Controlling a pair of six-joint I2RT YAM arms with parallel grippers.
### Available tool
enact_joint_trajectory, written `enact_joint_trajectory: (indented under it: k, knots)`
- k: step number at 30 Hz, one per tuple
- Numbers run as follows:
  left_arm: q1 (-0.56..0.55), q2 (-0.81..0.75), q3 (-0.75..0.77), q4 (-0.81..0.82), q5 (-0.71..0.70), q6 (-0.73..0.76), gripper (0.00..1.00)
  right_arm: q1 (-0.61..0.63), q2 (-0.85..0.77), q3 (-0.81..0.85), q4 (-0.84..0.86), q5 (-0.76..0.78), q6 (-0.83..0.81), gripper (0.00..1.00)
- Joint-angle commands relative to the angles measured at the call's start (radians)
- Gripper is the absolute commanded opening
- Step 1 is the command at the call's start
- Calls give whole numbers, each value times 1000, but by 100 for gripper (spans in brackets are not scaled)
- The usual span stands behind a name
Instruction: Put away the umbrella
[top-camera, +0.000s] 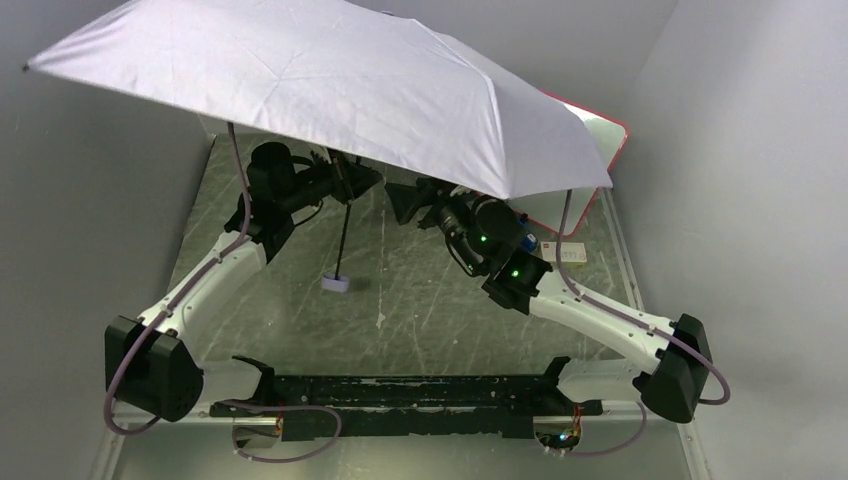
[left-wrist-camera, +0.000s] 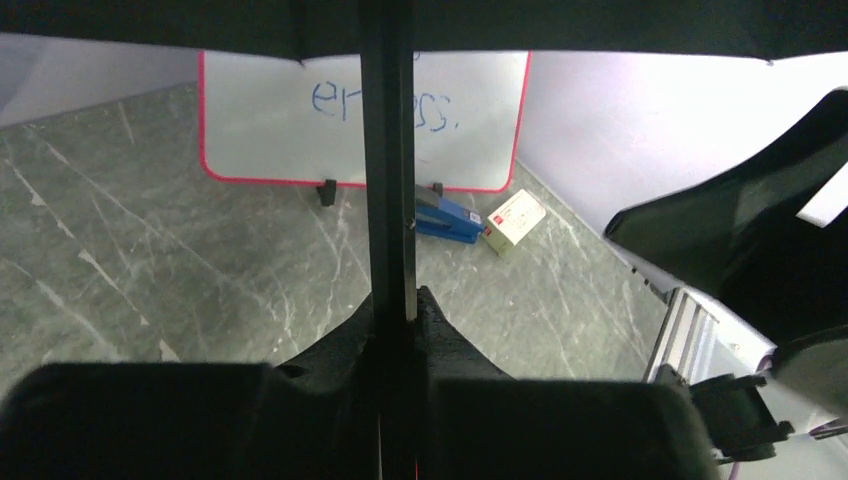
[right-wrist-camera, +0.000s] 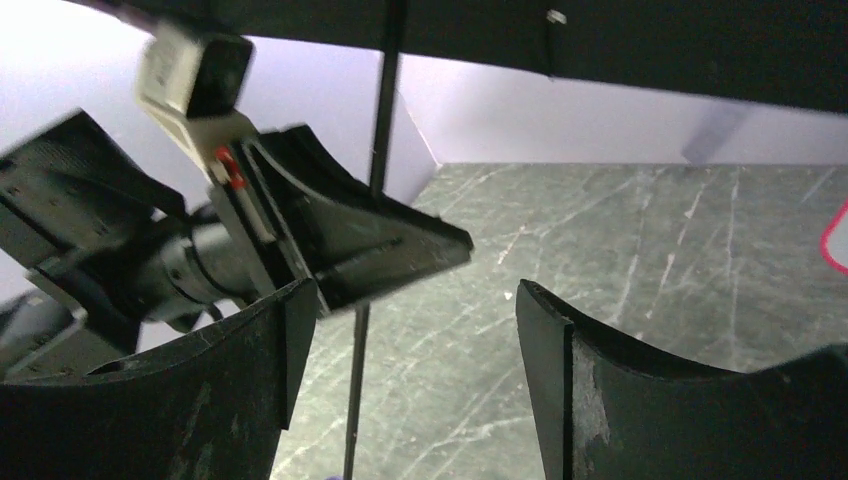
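Left pincer (left-wrist-camera: 390, 300) clamps shaft (left-wrist-camera: 388, 150) of open umbrella (top-camera: 320, 90); right pincer (right-wrist-camera: 415, 295) wide, empty. Risk: top-heavy, thin shaft could twist in single grip, tip toward whiteboard (left-wrist-camera: 270, 130).

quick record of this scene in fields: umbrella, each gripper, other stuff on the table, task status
umbrella: open, spread above both arms; shaft roughly upright, grey handle at its lower end
left gripper: jaws shut on the shaft, under the fabric
right gripper: jaws open, empty, beside the shaft, facing the left gripper
other items: red-framed whiteboard at the back, blue stapler and small box in front of it
task status: umbrella not yet folded
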Motion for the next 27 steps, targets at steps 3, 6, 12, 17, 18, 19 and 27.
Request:
enact_joint_trajectory:
  k: [3,6,12,17,18,19,27]
  knots:
    - [-37,-56,-14,51,-6,119,5,-4,48,88,7,50,67,75]
    - [-57,-74,-14,6,-58,155,5,-4,86,118,57,90,101,74]
    - [-105,-118,-25,-44,-157,215,5,-5,181,208,45,170,151,73]
    - [-122,-124,-34,-39,-163,206,5,-11,195,194,105,250,199,72]
    - [-126,-123,-34,-41,-166,205,5,-15,195,187,121,257,212,72]
    - [-132,-123,-35,-44,-171,204,5,-21,199,190,127,260,226,72]
    - [-158,-123,-37,-72,-222,231,5,-47,255,254,156,191,257,72]
